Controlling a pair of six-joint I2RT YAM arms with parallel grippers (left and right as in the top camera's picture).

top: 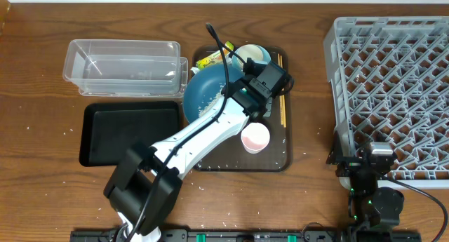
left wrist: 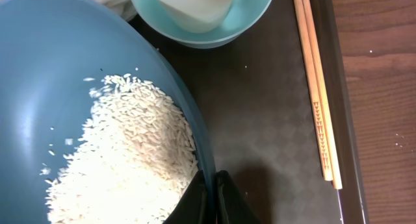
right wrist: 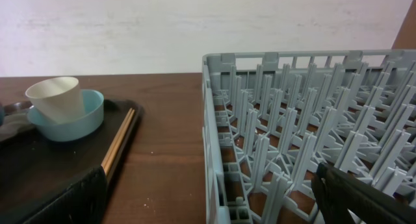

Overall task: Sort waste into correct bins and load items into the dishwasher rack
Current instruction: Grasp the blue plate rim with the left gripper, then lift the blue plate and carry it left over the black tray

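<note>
The dark blue dish holds a heap of white rice at the left of the dark brown serving tray. My left gripper is shut on the dish's right rim. The light blue bowl has a white cup-shaped thing in it. The pinkish cup stands on the tray's front. Chopsticks lie along its right edge. A yellow-green wrapper lies behind the dish. My right gripper is open at the grey rack's front left corner.
The clear tub stands at the back left, with the black tray in front of it. Loose rice grains are scattered on the wooden table around the serving tray.
</note>
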